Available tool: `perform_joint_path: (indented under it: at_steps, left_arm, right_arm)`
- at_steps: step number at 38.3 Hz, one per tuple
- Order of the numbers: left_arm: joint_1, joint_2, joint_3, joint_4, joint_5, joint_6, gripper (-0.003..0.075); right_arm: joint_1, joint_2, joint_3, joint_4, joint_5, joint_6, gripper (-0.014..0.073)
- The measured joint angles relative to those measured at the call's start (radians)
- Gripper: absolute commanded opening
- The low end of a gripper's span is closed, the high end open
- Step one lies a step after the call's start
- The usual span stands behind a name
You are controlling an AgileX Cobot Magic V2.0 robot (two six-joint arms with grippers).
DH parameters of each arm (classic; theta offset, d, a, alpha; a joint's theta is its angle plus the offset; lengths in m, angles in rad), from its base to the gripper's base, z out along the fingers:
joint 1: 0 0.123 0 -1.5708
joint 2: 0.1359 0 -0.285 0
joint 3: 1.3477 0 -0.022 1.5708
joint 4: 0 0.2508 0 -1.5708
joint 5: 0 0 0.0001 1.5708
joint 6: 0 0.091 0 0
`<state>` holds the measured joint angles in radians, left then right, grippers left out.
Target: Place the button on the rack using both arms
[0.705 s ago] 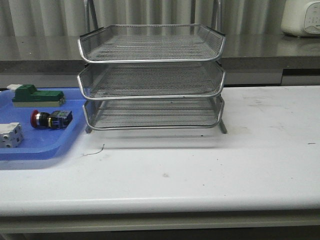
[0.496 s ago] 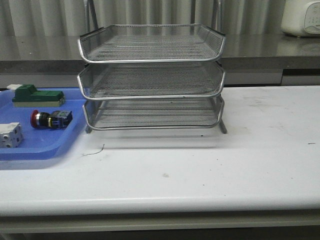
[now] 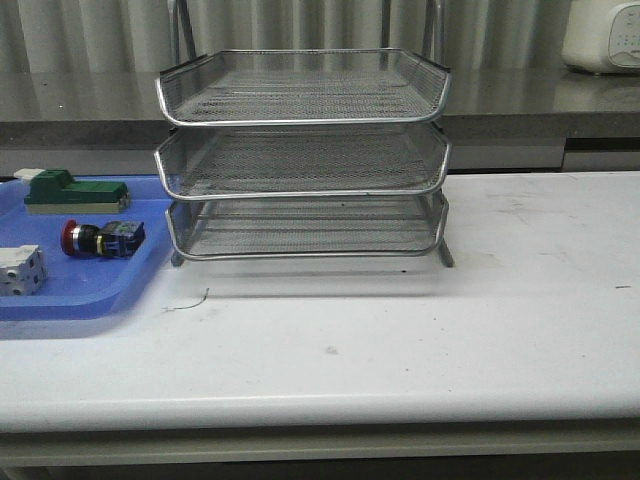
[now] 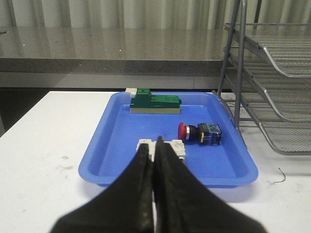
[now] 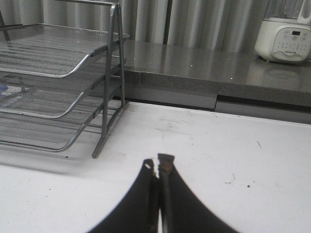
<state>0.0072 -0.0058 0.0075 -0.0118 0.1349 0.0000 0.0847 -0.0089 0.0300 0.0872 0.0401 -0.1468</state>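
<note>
The button (image 3: 102,239) lies on its side in the blue tray (image 3: 70,302), red head to the left; it also shows in the left wrist view (image 4: 199,133). The rack (image 3: 303,155) stands mid-table behind, its three wire tiers empty; parts of it show in both wrist views (image 4: 272,73) (image 5: 43,87). My left gripper (image 4: 156,145) is shut and empty, hovering short of the tray's near edge, in line with the white block. My right gripper (image 5: 158,165) is shut and empty above bare table, right of the rack's leg. Neither arm appears in the front view.
In the blue tray (image 4: 121,165) a green-and-beige block (image 4: 154,103) lies at the far end and a white terminal block (image 4: 163,147) near my left gripper. A grey counter runs behind, with a white appliance (image 5: 284,36) at its right. A small wire scrap (image 3: 190,300) lies on the table.
</note>
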Motion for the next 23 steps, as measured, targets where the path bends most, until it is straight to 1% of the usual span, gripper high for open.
perform_joint_path:
  at_steps: [18, 23]
  left_arm:
    - [0.000, 0.000, 0.000, 0.000, 0.000, 0.000, -0.0019]
    - [0.000, 0.000, 0.000, 0.000, -0.044, 0.000, -0.0019]
  right_arm:
    - [0.000, 0.000, 0.000, 0.000, -0.014, 0.000, -0.0060]
    - [0.000, 0.000, 0.000, 0.003, -0.030, 0.000, -0.0060]
